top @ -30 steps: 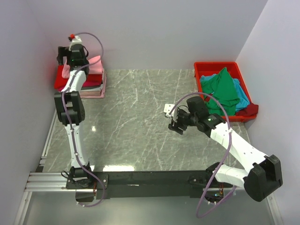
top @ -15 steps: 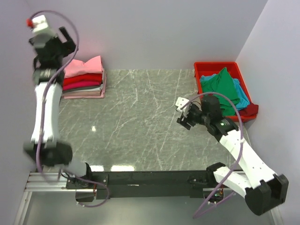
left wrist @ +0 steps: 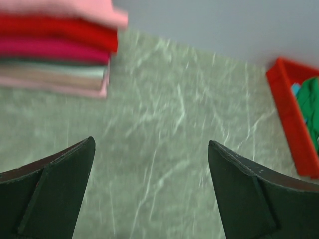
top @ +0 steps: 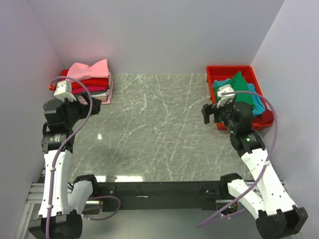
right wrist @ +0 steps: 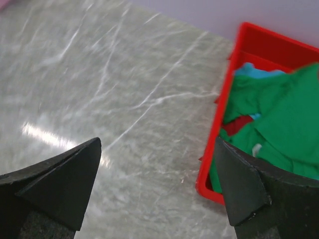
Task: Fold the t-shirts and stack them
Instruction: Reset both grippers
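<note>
Both empty, the right tool (right wrist: pixel 158 140) gapes wide beside the red bin (top: pixel 230 69) of crumpled t-shirts (top: pixel 240 94), likely to fetch one, while the wide left tool (left wrist: pixel 150 142) hangs near the folded stack (top: pixel 90 80) at the far-left corner of the desk (top: pixel 149 124).

- The left gripper (left wrist: pixel 150 143) lifted off the stack of folded t-shirts (top: pixel 92 85), swung high toward the back wall, then dropped to hang just in front of the stack at the table's (top: pixel 149 129) left edge
- The light pink t-shirt (top: pixel 89 69) on top, earlier half hidden by that arm, came into full view
- The right gripper (right wrist: pixel 158 144) travelled from mid-table to the red bin's (top: pixel 230 68) near-left corner
</note>
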You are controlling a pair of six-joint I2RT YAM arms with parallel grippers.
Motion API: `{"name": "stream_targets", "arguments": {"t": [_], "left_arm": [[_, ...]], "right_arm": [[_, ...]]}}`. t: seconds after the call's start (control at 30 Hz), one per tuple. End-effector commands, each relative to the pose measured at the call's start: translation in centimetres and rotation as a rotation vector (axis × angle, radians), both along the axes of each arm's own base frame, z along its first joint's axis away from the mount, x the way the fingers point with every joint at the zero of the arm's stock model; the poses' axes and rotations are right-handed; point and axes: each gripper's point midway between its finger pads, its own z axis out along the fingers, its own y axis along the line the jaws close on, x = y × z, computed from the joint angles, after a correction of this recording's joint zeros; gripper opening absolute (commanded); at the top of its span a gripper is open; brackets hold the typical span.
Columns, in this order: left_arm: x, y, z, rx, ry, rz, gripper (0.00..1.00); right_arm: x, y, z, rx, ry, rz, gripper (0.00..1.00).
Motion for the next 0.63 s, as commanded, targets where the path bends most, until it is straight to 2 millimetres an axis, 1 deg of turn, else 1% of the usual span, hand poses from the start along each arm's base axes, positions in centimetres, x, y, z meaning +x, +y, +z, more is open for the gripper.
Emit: {"name": "stream_targets", "arguments": {"t": [0.0,0.03,0.07,0.1,0.13,0.17,0.2,0.23,0.3,0.33,0.4,0.43,0.47,0.6], "left_arm": [[-2.0,-0.8,-0.2,0.009,-0.021,-0.033,0.99],[-2.2,-1.0,-0.9,0.003,-0.015,-0.044,0.99],[-2.5,-1.1,-1.1,-0.004,-0.019,-0.046,0.99],[-2.9,-1.3,-1.2,-0.010,-0.028,-0.049,0.99],[-3.0,-1.6,-2.2,-0.020,-0.014,-0.065,1.00],[-3.2,-1.7,-2.5,-0.020,-0.015,-0.071,0.99],[-3.3,-1.8,-3.0,-0.025,-0.005,-0.070,1.00],[-3.3,-1.7,-4.0,-0.029,0.016,-0.069,0.99],[-3.6,-2.0,-4.6,-0.037,0.018,-0.078,0.99],[-3.7,-2.0,-5.5,-0.038,0.032,-0.078,0.99],[-3.9,-1.9,-5.8,-0.037,0.027,-0.067,0.99],[-3.9,-1.8,-6.3,-0.035,0.034,-0.062,1.00],[-4.0,-1.6,-6.3,-0.033,0.027,-0.052,0.99],[-4.1,-1.4,-6.2,-0.020,0.019,-0.039,0.99]], "right_arm": [[0.8,-4.2,6.3,0.269,-0.203,-0.329,1.00],[1.0,-6.1,6.4,0.289,-0.208,-0.451,1.00],[1.1,-6.9,6.3,0.310,-0.200,-0.514,1.00],[1.4,-7.3,5.3,0.292,-0.163,-0.551,1.00],[1.4,-7.9,5.3,0.285,-0.159,-0.584,1.00],[1.4,-8.2,4.9,0.261,-0.151,-0.597,1.00],[1.4,-8.3,4.9,0.257,-0.159,-0.600,1.00],[1.3,-8.5,4.4,0.247,-0.161,-0.601,1.00],[0.7,-8.5,5.2,0.232,-0.216,-0.572,1.00],[0.6,-8.5,4.9,0.231,-0.218,-0.574,1.00],[0.2,-9.2,5.4,0.243,-0.231,-0.605,1.00],[0.2,-9.4,5.5,0.257,-0.233,-0.624,1.00],[0.2,-9.8,5.5,0.250,-0.232,-0.642,1.00],[0.3,-9.9,5.5,0.236,-0.236,-0.626,1.00]]}}
